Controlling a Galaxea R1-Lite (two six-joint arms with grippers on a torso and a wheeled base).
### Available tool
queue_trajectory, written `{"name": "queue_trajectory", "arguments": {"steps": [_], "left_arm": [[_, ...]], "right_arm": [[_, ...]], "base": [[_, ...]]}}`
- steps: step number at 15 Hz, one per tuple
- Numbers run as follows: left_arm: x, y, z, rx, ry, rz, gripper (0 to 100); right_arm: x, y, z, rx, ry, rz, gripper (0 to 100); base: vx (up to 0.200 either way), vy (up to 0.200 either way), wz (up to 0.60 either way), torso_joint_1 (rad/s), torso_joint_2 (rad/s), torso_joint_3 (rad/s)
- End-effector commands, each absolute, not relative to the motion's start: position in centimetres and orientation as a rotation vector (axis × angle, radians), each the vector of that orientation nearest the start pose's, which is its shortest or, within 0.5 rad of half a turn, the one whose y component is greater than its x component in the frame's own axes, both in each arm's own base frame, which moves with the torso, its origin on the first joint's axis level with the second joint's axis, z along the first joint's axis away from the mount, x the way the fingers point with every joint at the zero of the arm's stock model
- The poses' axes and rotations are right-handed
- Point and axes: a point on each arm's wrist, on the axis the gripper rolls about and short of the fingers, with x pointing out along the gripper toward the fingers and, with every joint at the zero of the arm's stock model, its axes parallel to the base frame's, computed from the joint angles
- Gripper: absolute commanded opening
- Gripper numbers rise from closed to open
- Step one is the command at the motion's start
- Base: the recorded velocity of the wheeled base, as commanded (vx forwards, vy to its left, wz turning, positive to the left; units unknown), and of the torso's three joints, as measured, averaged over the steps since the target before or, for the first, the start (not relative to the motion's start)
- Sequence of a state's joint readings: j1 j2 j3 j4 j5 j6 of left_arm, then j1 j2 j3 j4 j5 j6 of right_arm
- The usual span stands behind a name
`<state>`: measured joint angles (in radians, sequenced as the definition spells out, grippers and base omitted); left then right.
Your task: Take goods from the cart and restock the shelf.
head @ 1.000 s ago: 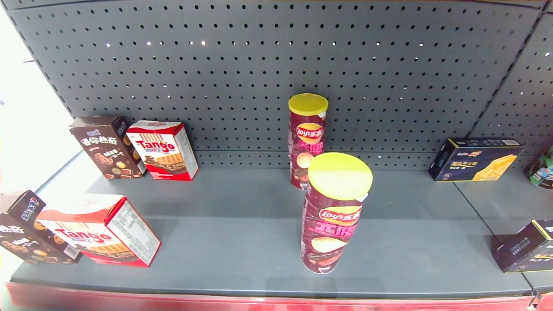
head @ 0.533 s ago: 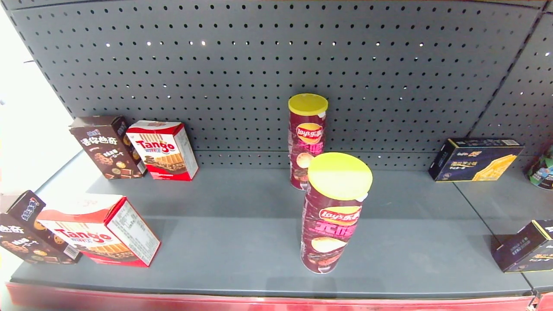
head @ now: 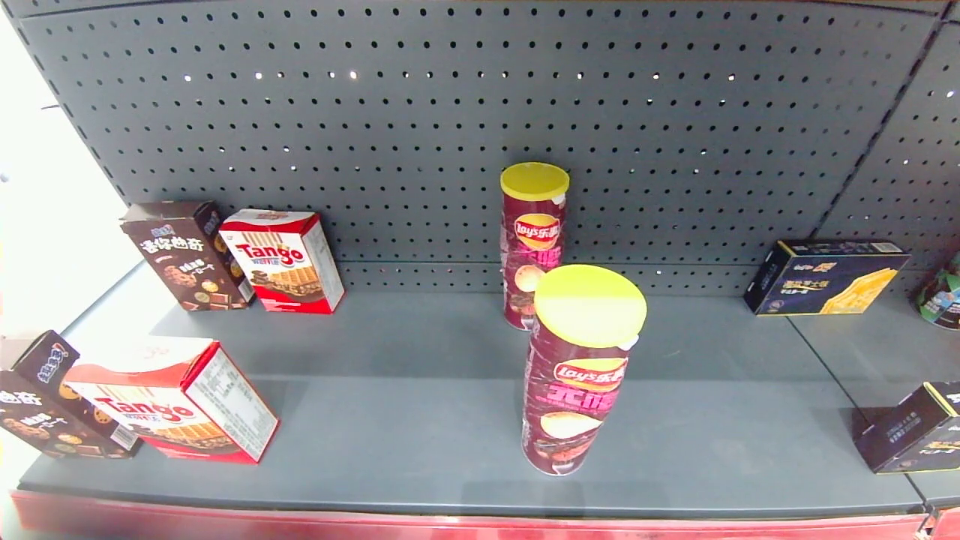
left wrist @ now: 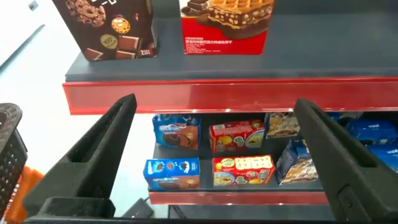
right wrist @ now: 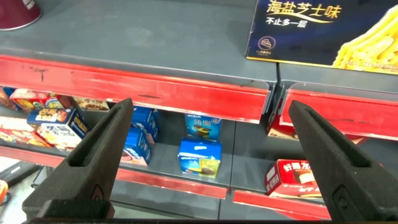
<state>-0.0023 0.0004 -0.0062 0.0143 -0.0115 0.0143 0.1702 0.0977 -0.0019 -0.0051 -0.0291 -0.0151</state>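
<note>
Our left end effector [left wrist: 214, 102] is spread wide and empty, facing the red front edge of the shelf [left wrist: 249, 93] where a cookie box [left wrist: 106, 25] and a wafer box [left wrist: 225, 25] stand. Our right end effector [right wrist: 211, 104] is spread and empty too, near a dark blue box [right wrist: 323, 31]. Mid-shelf, two chip cans stand upright, the front can [head: 581, 375] just ahead of the back can [head: 534, 240].

Two cans stand in the middle of the shelf [head: 420, 420], the near can [head: 577, 375] just in front of the far can [head: 533, 240]. At the far left, a cookie box [head: 184, 251] stands left of a wafer box [head: 283, 259]. Nearer, a second cookie box [head: 52, 405] sits left of a second wafer box [head: 176, 409]. On the right sit a far box [head: 825, 276] and a near box [head: 907, 439].
</note>
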Motion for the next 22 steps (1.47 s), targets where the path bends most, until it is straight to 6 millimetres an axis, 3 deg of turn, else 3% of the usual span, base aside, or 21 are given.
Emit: {"name": "queue_trajectory", "arguments": {"steps": [1, 2, 3, 4, 8, 9, 10, 13, 22], "left_arm": [[-2.3, 0.0, 7.6, 0.015, 0.015, -0.015, 100], [-2.3, 0.0, 7.6, 0.014, 0.014, -0.011, 100], [-2.3, 0.0, 7.6, 0.015, 0.014, -0.014, 100], [-2.3, 0.0, 7.6, 0.015, 0.017, -0.017, 100], [-2.3, 0.0, 7.6, 0.009, 0.014, -0.009, 100], [-2.3, 0.0, 7.6, 0.009, 0.014, -0.009, 100], [-2.3, 0.0, 7.6, 0.011, 0.014, -0.009, 100], [-2.3, 0.0, 7.6, 0.009, 0.014, -0.009, 100], [-2.3, 0.0, 7.6, 0.014, 0.012, -0.012, 100]], "right_arm": [[0.0, -0.1, 14.0, 0.053, 0.1, 0.109, 100], [2.6, 0.3, 18.7, 0.132, 0.133, 0.116, 100], [4.2, 0.9, 21.5, 0.123, 0.111, 0.216, 100], [6.2, 1.6, 22.9, 0.084, 0.123, 0.286, 100], [12.1, 5.6, 25.0, 0.019, 0.211, 0.468, 100], [12.7, 6.3, 24.9, 0.0, 0.228, 0.488, 100], [14.3, 7.8, 23.6, -0.085, 0.295, 0.538, 100], [15.8, 10.2, 21.7, -0.177, 0.367, 0.617, 100], [16.1, 12.2, 19.7, -0.215, 0.441, 0.695, 100]], "base": [[0.0, 0.0, 0.0, 0.0, 0.0, 0.0], [0.0, 0.0, 0.0, 0.0, 0.0, 0.0], [0.0, 0.0, 0.0, 0.0, 0.0, 0.0], [0.0, 0.0, 0.0, 0.0, 0.0, 0.0], [0.0, 0.0, 0.0, 0.0, 0.0, 0.0], [0.0, 0.0, 0.0, 0.0, 0.0, 0.0], [0.0, 0.0, 0.0, 0.0, 0.0, 0.0], [0.0, 0.0, 0.0, 0.0, 0.0, 0.0], [0.0, 0.0, 0.0, 0.0, 0.0, 0.0]]}}
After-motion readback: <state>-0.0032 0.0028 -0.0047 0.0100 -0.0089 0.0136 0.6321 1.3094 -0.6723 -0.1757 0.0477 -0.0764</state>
